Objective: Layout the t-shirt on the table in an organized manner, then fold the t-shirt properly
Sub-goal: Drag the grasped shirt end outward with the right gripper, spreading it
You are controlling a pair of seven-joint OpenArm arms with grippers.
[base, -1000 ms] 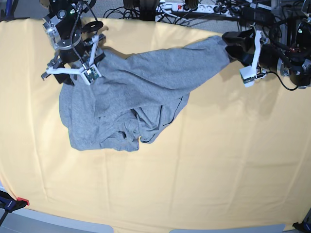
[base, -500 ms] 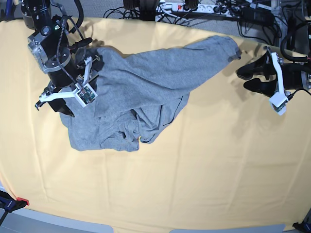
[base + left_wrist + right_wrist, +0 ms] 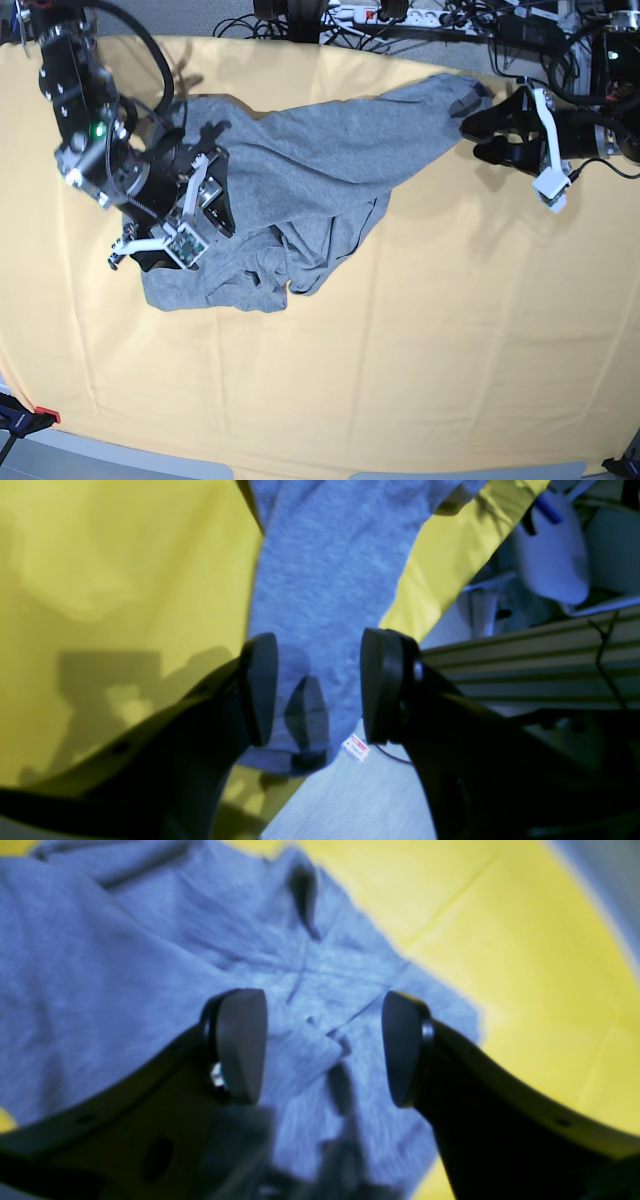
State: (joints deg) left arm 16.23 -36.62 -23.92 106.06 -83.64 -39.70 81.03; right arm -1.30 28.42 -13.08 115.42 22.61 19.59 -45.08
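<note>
Spreading is barely begun: the heather-grey cotton t-shirt [image 3: 290, 190] lies crumpled toward the far side of the pale yellow-orange cloth-covered table [image 3: 450, 350], my left gripper [image 3: 478, 138] and right gripper [image 3: 200, 215] both gaping and empty, folding untouched.

Your right gripper [image 3: 322, 1047] hangs over the t-shirt [image 3: 125, 980], jaws apart with nothing between them. Under the gap the grey cloth bunches into creases. Right of the t-shirt, the yellow table [image 3: 525, 965] shows.
</note>
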